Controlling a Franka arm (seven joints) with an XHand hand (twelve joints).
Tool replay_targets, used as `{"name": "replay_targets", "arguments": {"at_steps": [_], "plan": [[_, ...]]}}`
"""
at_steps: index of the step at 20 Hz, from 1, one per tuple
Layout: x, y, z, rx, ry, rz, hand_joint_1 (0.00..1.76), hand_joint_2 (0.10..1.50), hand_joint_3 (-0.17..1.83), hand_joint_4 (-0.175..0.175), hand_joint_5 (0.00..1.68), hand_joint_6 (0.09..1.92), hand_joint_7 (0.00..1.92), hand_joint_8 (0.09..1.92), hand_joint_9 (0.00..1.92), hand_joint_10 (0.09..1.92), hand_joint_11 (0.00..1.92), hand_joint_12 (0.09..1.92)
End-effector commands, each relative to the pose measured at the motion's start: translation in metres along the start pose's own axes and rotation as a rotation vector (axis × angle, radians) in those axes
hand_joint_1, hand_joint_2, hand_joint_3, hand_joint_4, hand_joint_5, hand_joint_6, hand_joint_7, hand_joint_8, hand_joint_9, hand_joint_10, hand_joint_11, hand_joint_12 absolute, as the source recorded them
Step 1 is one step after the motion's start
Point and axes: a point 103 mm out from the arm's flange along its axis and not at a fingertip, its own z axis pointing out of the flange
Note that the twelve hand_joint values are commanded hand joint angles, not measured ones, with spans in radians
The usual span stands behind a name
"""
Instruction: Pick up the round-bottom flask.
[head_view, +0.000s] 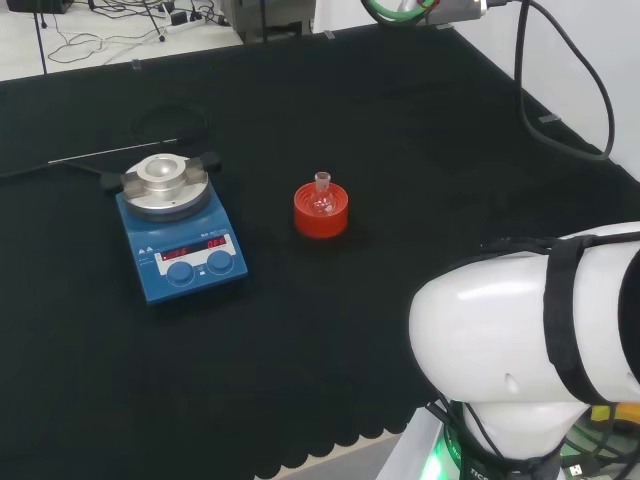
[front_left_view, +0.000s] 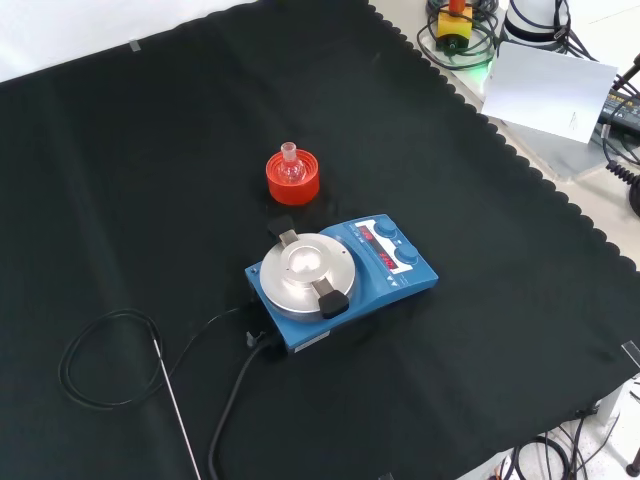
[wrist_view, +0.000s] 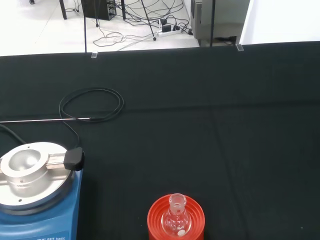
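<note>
Fingers — can't tell what they're doing from these shots. Flask (head_view: 322, 184) sits upright in its red ribbed stand (head_view: 321, 213), neck up. Landmark is the blue hotplate (head_view: 182, 237): in the head view the stand is just to its right, apart — black cable (front_left_view: 100, 360) loops off behind it.

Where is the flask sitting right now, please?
The flask sits upright in its red stand near the cloth's middle, to the right of the blue hotplate in the head view.

Black cloth (head_view: 400, 150), red ribbed stand (head_view: 321, 212), blue stirrer plate (head_view: 180, 228), cable (front_left_view: 100, 360)
</note>
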Motion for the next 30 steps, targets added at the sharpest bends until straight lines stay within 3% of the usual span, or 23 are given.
{"name": "replay_targets", "arguments": {"at_steps": [1,5,13,24,30], "plan": [[0.001,0.001,0.0,-0.008,-0.007,0.0,0.21,1.13,0.54,0.001,0.27,0.43,0.09,0.61,0.19,0.68,0.04,1.34],[0.0,0.003,0.0,-0.007,-0.009,0.004,0.18,1.23,0.36,0.001,0.31,0.31,0.08,0.61,0.18,0.69,0.01,1.4],[-0.009,0.016,0.021,0.019,0.002,0.03,0.19,1.25,0.32,0.001,0.32,0.29,0.08,0.61,0.18,0.69,0.01,1.4],[-0.05,0.058,0.096,0.097,0.042,0.147,0.24,1.24,0.3,-0.002,0.35,0.29,0.11,0.62,0.2,0.69,0.02,1.41],[-0.066,0.106,0.142,0.149,0.072,0.153,0.26,1.24,0.29,-0.006,0.36,0.3,0.12,0.62,0.21,0.7,0.03,1.41]]}}
